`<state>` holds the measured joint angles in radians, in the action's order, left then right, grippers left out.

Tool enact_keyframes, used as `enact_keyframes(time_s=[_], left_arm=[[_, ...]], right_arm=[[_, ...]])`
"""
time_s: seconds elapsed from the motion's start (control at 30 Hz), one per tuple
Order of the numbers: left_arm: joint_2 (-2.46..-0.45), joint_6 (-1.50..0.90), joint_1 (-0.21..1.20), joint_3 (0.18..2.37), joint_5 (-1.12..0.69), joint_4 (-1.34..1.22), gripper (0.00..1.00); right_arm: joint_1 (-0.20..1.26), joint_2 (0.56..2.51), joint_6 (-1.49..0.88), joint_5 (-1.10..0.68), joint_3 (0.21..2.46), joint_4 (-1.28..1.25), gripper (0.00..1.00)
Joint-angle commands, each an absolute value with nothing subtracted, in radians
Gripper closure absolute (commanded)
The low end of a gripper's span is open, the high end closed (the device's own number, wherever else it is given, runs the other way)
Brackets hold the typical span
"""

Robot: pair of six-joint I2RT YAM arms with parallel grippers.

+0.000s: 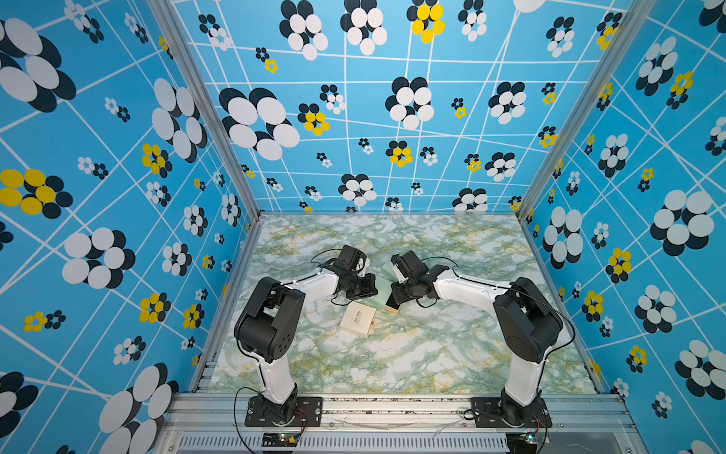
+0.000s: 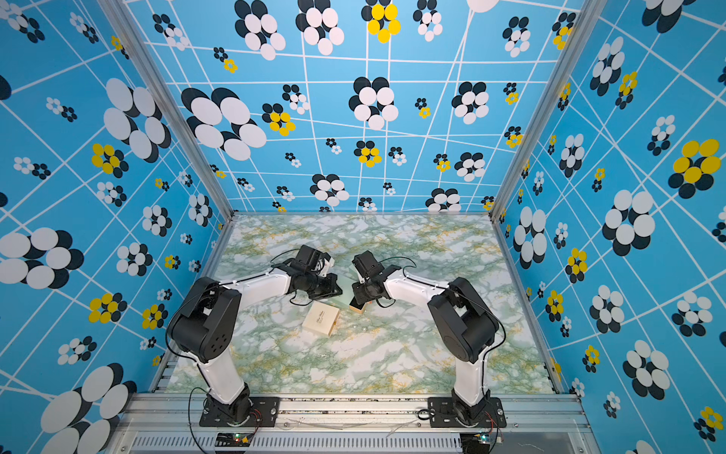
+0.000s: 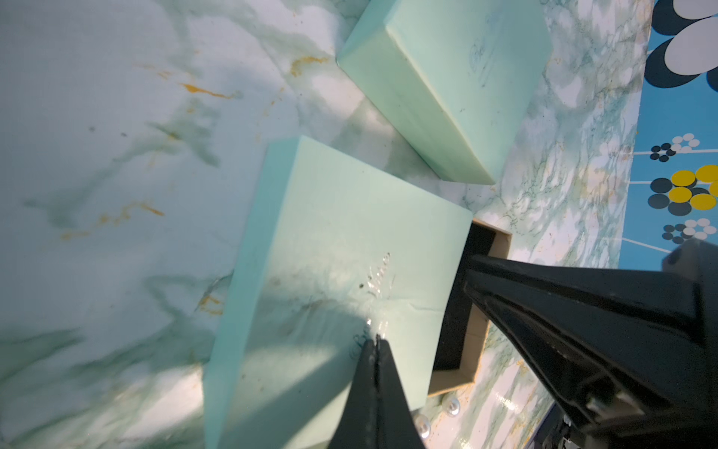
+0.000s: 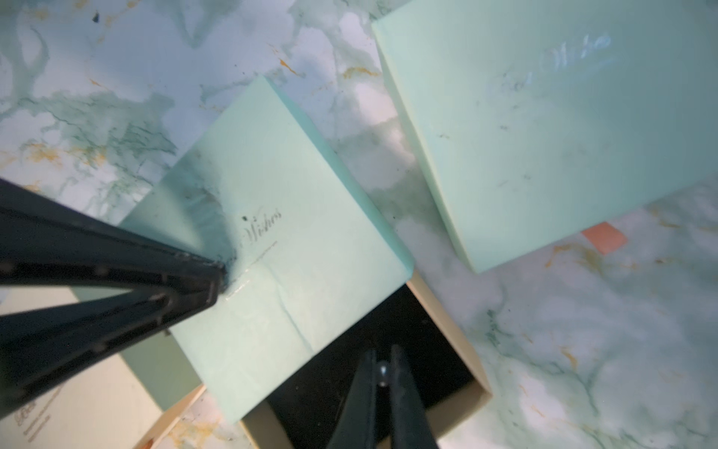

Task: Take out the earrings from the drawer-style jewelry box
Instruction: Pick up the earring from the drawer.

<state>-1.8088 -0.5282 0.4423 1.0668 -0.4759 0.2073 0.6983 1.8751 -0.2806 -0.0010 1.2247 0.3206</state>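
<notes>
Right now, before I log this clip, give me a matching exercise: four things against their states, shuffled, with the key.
Things:
1. left gripper
2. right gripper
3. drawer
4. cream box

States:
A. pulled out, black lining showing
B. shut on a pale bead, over the drawer
C. shut, tips pressed on the mint sleeve
D. on the table nearer the arm bases, apart from both grippers

Pairs: 1-C, 2-B, 3-A, 4-D
</notes>
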Motion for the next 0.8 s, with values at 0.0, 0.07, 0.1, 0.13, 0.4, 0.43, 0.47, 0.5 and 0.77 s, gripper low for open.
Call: enact_keyframes(time_s=[0.0, 0.07, 0.1, 0.13, 0.4, 0.43, 0.47, 0.5, 0.77], left_arm=[[-1.825, -0.517, 0.432, 1.015, -0.426, 0.313, 1.00], [-1.825, -0.518, 0.431, 1.014, -0.426, 0.311, 1.00], [-1.827, -0.517, 0.431, 1.013, -0.428, 0.310, 1.00], [-1.827, -0.517, 0.430, 1.012, -0.428, 0.307, 1.00], [-1.832, -0.519, 0.429, 1.003, -0.435, 0.292, 1.00], [-1.832, -0.518, 0.428, 1.003, -0.437, 0.291, 1.00], [-1.830, -0.518, 0.428, 1.001, -0.437, 0.291, 1.00], [-1.830, -0.519, 0.427, 1.002, -0.439, 0.290, 1.00], [-1.821, -0.519, 0.424, 0.991, -0.440, 0.283, 1.00]], right_arm=[[0.706, 1.830, -0.303, 0.009, 1.204, 0.306, 0.94], [0.705, 1.820, -0.307, 0.008, 1.198, 0.302, 0.94], [0.705, 1.815, -0.310, 0.006, 1.195, 0.301, 0.94], [0.706, 1.811, -0.309, 0.006, 1.194, 0.301, 0.94], [0.705, 1.754, -0.337, -0.003, 1.155, 0.278, 0.94], [0.706, 1.746, -0.342, -0.005, 1.149, 0.275, 0.94], [0.706, 1.739, -0.345, -0.005, 1.144, 0.272, 0.94], [0.705, 1.733, -0.349, -0.006, 1.136, 0.269, 0.94], [0.706, 1.654, -0.378, 0.009, 1.057, 0.275, 0.94]])
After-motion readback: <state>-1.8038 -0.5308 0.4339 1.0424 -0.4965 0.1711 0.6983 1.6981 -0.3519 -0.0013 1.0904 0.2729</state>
